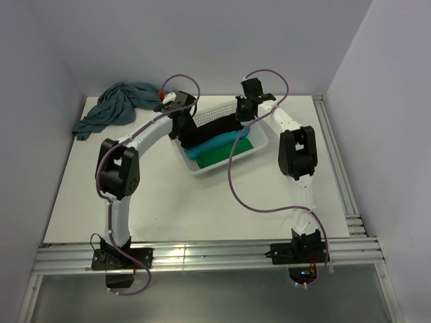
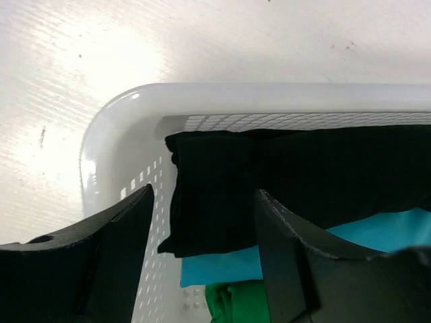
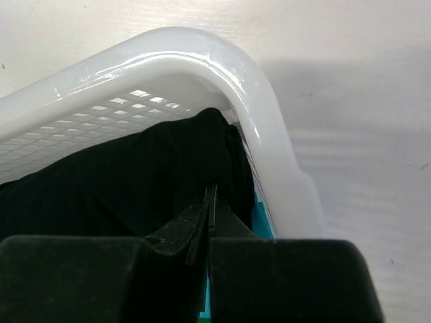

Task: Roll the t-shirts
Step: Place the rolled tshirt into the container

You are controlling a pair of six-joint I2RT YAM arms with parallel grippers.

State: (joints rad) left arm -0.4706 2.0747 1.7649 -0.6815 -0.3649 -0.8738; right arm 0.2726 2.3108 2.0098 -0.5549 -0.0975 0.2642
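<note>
One black t-shirt [image 2: 215,195] (in basket [image 2: 269,95])

The basket [image 2: 135,114] corner crowds the left hand [image 2: 202,195] straddling the black shirt's [image 2: 323,168] end.

Bright, even overhead light; glare washes out the table [image 2: 87,60] and basket rim [image 3: 195,50], while the black shirt [image 2: 303,175] loses detail.

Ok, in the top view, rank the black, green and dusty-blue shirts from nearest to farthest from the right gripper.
1. Black shirt, in the basket, at the right gripper.
2. Green shirt, basket's near side.
3. Dusty-blue shirt, heaped at the table's far-left corner.
</note>
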